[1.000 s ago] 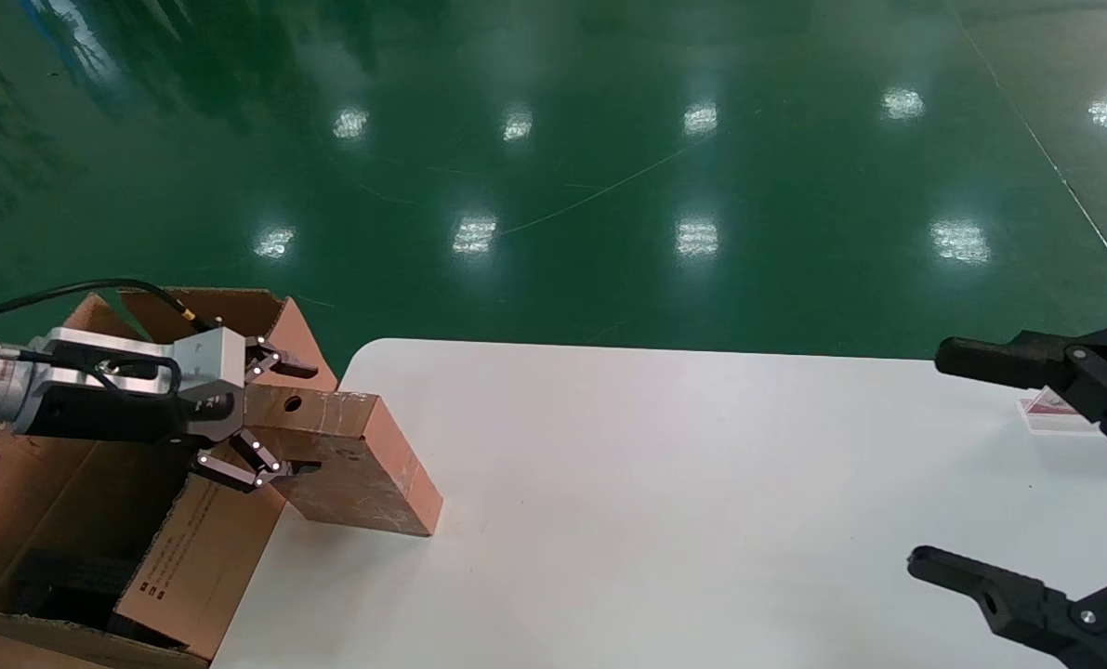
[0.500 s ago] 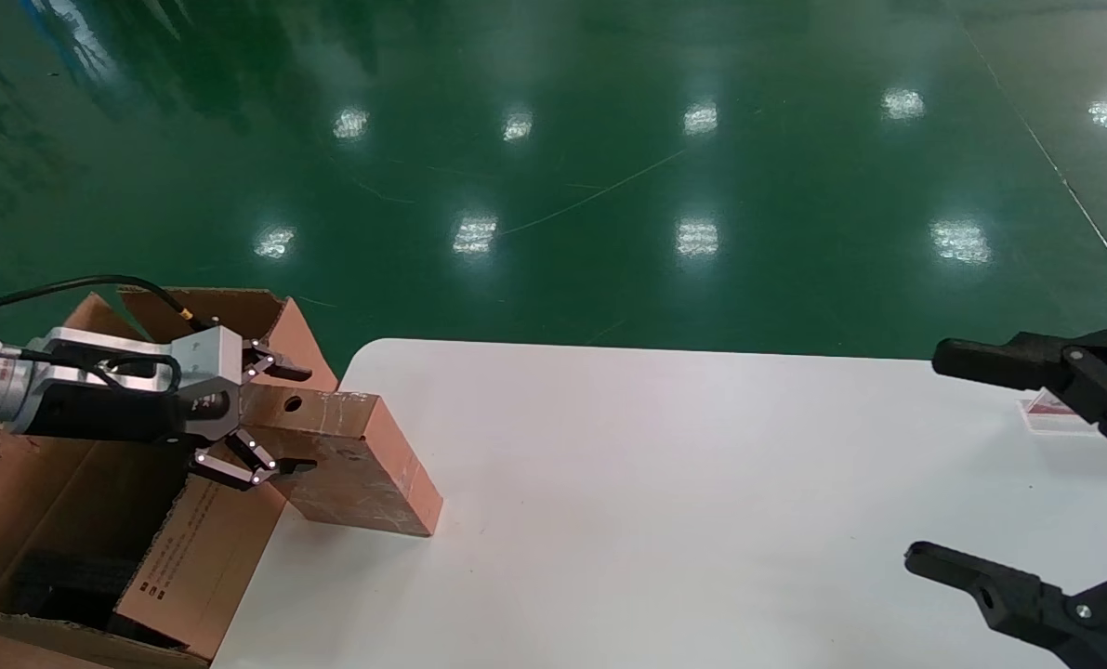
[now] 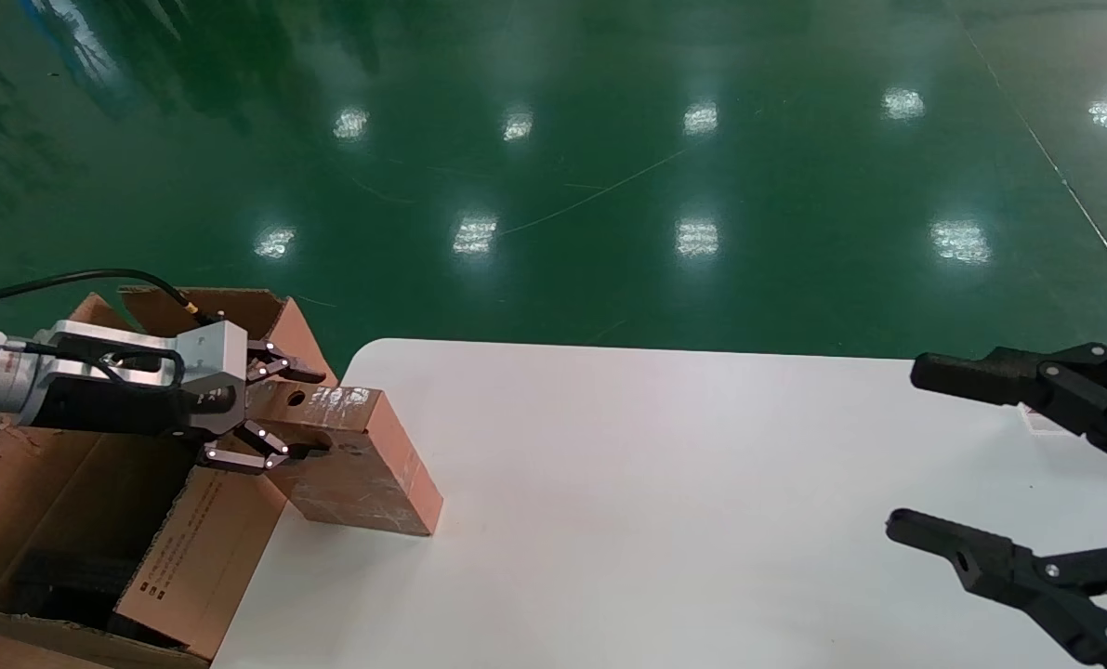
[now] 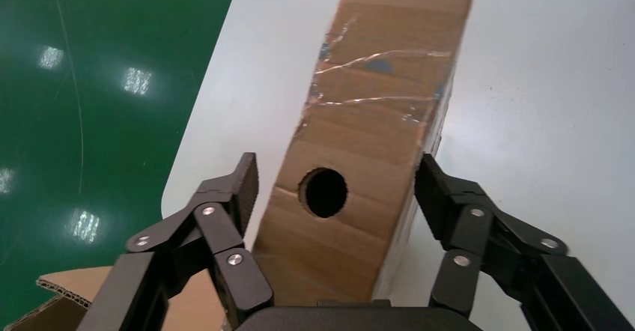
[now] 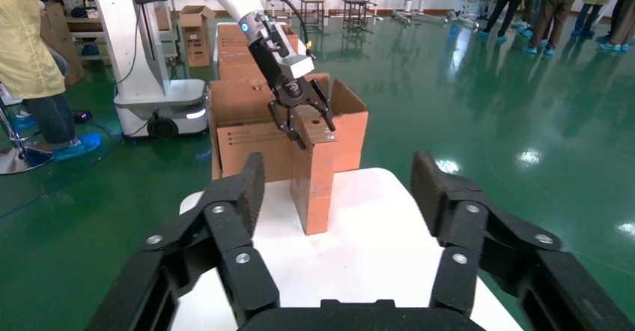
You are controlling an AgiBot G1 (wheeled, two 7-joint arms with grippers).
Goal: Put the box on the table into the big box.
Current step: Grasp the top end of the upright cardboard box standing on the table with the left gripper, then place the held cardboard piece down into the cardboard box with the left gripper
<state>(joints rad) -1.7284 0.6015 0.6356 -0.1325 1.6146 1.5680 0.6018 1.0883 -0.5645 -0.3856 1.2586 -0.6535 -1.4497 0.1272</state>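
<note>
Left hand (image 3: 295,413) is sitting at the far-left corner of the large white smooth-topped desk (image 3: 665,483), its black fingers (image 4: 232,196) spread to either side of the small oblong brown cardboard box (image 3: 362,465). In the left wrist view the right pad is lying close to the box's side, while the left pad is standing off with a clear gap; firm contact cannot be confirmed, so the hand is bracketing the box rather than clearly clamping it. The box is resting on the desk by its far end, with the bracketed end at the desk edge, over the flap of the large brown corrugated carton (image 3: 191,548). A small round hole (image 4: 323,191) is showing in the box's upper face, between the fingers, and shiny clear tape (image 4: 374,84) is crossing that face farther along.

The carton is standing open just beside the desk's left edge, flaps upright, black print on the nearest flap, dark padding showing inside.

Right hand (image 3: 967,465) is hovering over the desk's right side, well apart from the box, fingers wide open and holding nothing.
</note>
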